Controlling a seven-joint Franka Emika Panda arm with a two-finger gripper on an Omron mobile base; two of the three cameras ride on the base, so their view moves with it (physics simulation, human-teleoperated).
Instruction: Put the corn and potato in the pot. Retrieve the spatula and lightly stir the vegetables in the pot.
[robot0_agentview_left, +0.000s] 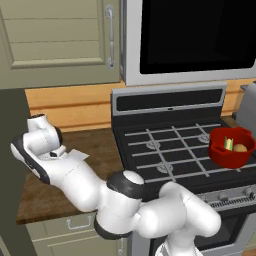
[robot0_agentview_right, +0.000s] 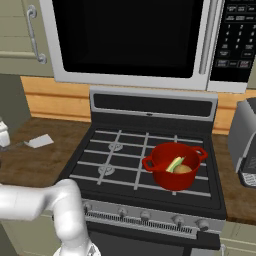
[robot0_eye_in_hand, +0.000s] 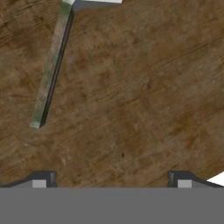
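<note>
A: Left base view?
B: Red pot (robot0_agentview_left: 230, 148) on the right side of the black stove (robot0_agentview_left: 170, 150), corn (robot0_agentview_left: 228, 143) and potato (robot0_agentview_left: 240, 148) inside, side by side. Pale spatula (robot0_agentview_left: 75, 155) blade flat on the wooden desk (robot0_agentview_left: 102, 155) left of the stove, just beside the white arm's hand.

A: Right base view?
B: Same pot (robot0_agentview_right: 176, 166) on a front-right burner, below the microwave (robot0_agentview_right: 130, 40). Corn (robot0_agentview_right: 174, 164) leaning against the potato (robot0_agentview_right: 183, 169) within the rim. Spatula (robot0_agentview_right: 38, 141) lying on the desk (robot0_agentview_right: 30, 160) at far left, well apart from the pot. Grey coffee machine at the right edge.

A: Hand view?
B: Looking straight down on brown desk (robot0_eye_in_hand: 131, 96). Spatula (robot0_eye_in_hand: 51, 65) handle running diagonally at upper left, blade cut off by the top edge. Tool (robot0_eye_in_hand: 111, 181) spread wide, fingertips (robot0_eye_in_hand: 39, 183) far apart at the bottom, nothing between them, handle off to the side of the gap.
</note>
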